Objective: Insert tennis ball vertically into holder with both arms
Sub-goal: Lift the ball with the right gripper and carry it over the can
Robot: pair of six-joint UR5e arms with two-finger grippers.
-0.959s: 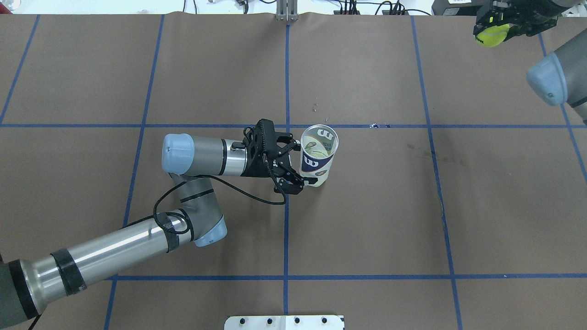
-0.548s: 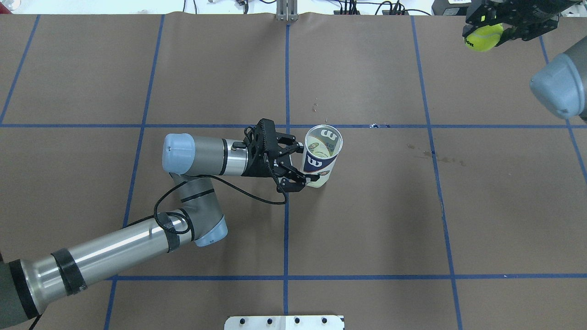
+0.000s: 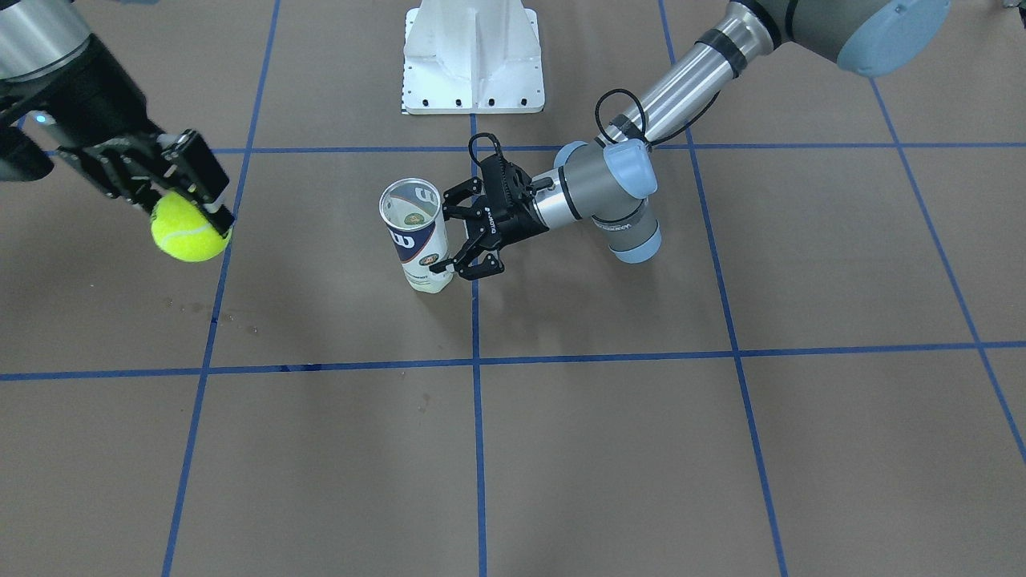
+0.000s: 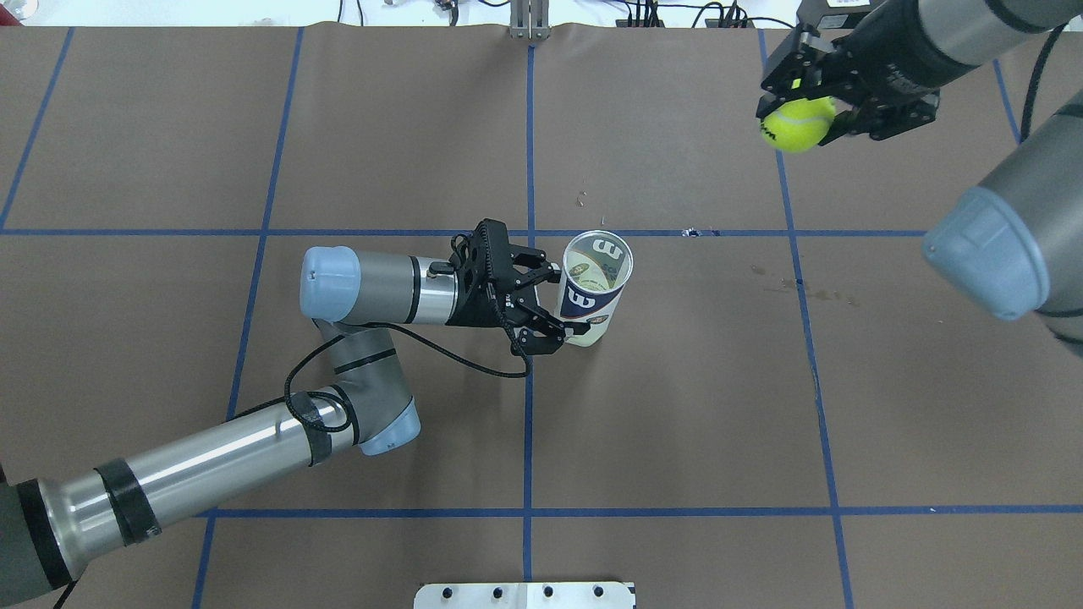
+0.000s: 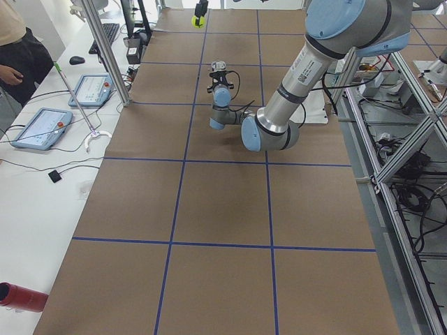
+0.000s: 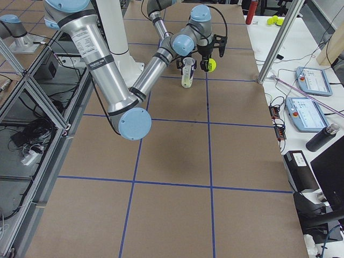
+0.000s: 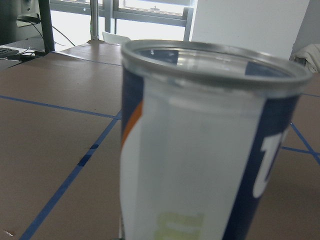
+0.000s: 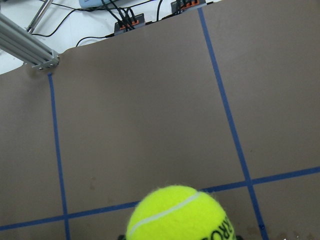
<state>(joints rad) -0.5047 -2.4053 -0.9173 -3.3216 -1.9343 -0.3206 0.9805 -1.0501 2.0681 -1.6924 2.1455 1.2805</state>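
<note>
Right gripper [image 4: 802, 118] is clenched on the tennis ball [image 4: 795, 124], pinched from both sides with the ball's underside hanging clear. The left gripper [image 4: 555, 306] is clamped across the lower half of the tennis-ball can [image 4: 585, 298], one finger on either side.

In the overhead view, the can stands on the brown-papered table [image 4: 677, 381] near the middle, just at 3 o'clock of the centre tape line, with its mouth open to the top. The ball hangs well apart from it, up at about 2 o'clock from the can, near the table's far edge.

So this looks like the carry. You want to bring the ball down toward 8 o'clock until it sits square over the rim, and check that in two views, not just the overhead one. The ball looks a snug fit, so centre it first, then come straight down. Don't let go high. I'd ease the ball into the mouth before you free it. Keep the left clamp firm and still, because a nudge on the rim could tip the can.
</note>
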